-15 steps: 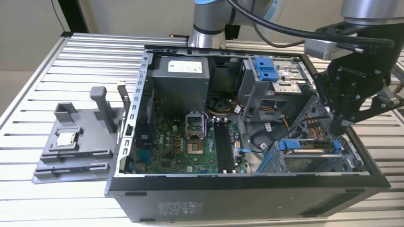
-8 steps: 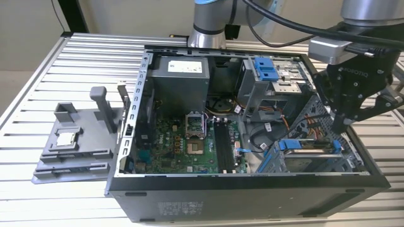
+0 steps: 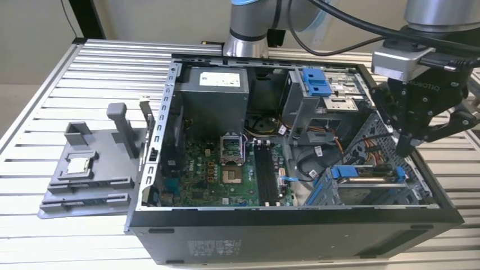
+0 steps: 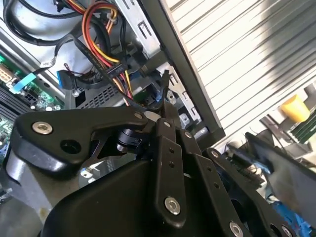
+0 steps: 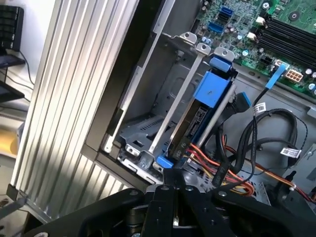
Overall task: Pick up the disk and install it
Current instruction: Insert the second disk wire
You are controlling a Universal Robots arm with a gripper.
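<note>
Blue-railed disk (image 5: 197,116) on edge in bay, long axis toward hand (image 3: 405,151); hand closed on a thin black cable.

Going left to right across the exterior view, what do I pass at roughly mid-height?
Grey fixture block on the slatted table → motherboard inside the open computer case → disk with blue rails in the drive cage → gripper above the cage.
</note>
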